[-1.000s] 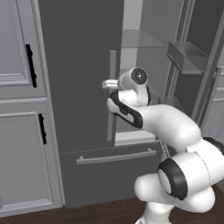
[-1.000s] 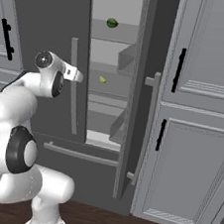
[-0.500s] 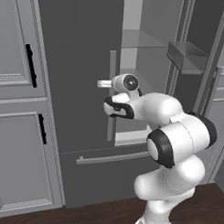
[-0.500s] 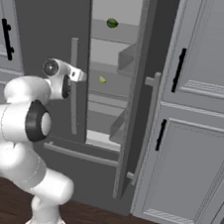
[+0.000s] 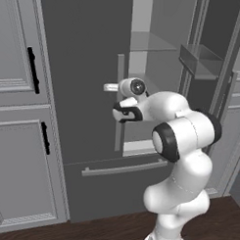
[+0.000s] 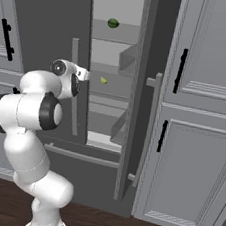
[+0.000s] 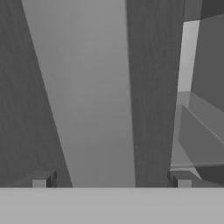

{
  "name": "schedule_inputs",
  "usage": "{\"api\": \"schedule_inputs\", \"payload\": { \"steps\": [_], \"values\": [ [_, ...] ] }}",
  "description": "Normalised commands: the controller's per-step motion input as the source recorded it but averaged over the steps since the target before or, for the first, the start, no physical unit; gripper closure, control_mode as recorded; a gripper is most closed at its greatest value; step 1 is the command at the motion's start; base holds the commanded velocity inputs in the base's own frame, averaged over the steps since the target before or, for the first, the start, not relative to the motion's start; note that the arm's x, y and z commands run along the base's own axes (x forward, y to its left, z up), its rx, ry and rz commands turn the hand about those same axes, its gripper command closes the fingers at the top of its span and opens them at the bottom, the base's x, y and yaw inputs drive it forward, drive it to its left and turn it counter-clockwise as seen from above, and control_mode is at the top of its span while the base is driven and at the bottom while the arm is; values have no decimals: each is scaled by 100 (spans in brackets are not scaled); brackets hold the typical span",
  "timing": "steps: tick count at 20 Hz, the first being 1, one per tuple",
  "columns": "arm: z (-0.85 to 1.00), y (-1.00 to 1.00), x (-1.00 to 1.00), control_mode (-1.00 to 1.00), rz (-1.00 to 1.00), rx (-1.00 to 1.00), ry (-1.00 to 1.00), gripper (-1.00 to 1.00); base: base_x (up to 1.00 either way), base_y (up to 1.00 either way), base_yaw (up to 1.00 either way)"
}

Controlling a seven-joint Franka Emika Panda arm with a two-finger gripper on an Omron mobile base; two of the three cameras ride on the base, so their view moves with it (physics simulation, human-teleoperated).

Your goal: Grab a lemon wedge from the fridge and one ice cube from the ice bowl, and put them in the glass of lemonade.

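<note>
From my station all three feeds look evenly and softly lit, rendered flat with no glare or hot spots. The fridge (image 5: 89, 81) doors read dark, while its inside glows paler toward twelve o'clock in both base views. Shadows are faint and diffuse. Edges stay straight, with no bending at the borders. The hand view is grainy and soft at close range.
</note>
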Motion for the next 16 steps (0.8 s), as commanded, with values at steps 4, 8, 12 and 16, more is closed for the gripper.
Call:
{"api": "schedule_inputs", "payload": {
  "steps": [4, 8, 12, 16],
  "values": [
    [-11, 0, 47, -100, 0, 0, -2, -100, 0, 0, 0],
    [-6, 0, 51, -100, 0, 0, 0, -100, 0, 0, 0],
    [0, 0, 13, -100, 0, 0, 0, 100, 0, 0, 0],
    [0, 0, 0, -100, 0, 0, 0, 100, 0, 0, 0]
  ]
}}
